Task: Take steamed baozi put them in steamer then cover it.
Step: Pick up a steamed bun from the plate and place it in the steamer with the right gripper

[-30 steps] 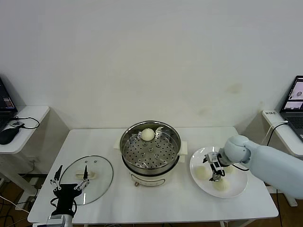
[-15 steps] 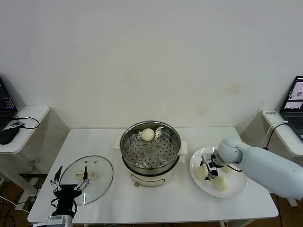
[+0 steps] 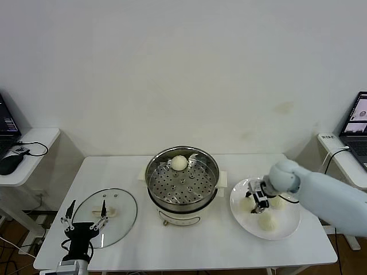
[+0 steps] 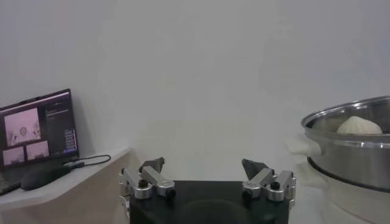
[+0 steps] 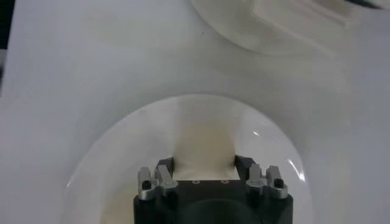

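One steamed baozi sits in steamer; right tool grips plate bun; left tool spread wide over cover

Right gripper rising, fingers clamped; left gripper parked, fingers spread

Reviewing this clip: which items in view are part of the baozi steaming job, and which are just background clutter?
Part of the job:
- steamer, one baozi inside
- plate with remaining buns
- glass lid, lying on the table
- right hand over the plate, around a bun
- left hand, idle near the lid

Just lying about:
- laptop on the side table
- mouse and cable
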Motion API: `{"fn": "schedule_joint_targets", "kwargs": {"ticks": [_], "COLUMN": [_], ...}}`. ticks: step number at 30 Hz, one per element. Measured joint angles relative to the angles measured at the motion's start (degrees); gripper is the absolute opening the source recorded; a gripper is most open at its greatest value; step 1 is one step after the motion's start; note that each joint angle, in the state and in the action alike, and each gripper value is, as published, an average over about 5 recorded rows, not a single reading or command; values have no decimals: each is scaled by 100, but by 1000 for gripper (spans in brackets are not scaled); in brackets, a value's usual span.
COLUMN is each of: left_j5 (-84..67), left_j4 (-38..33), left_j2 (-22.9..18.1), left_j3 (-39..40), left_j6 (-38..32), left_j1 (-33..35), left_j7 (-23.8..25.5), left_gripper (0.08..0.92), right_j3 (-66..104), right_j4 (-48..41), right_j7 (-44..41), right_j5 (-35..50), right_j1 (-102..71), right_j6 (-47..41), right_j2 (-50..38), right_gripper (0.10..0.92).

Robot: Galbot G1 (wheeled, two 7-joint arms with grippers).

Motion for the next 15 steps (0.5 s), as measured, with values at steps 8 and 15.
{"fn": "schedule_joint_targets", "kwargs": {"ticks": [8, 15], "left_j5": [-12, -17], "left_j4": [-28, -52], "left_j2": [47, 72], "left_j3": [68, 97], "left_j6": [12, 9], "left_j1": [-55, -62], "left_j7": [15, 18], "left_gripper": [823, 823], "right_j3": [-448, -997], "right_j4": [340, 417], "right_j7": [-118, 31], "right_j5": [684, 1443], "right_j1": [1234, 2385], "right_j6": [-103, -347], "right_j2": [-341, -27], "right_gripper": [629, 636]}}
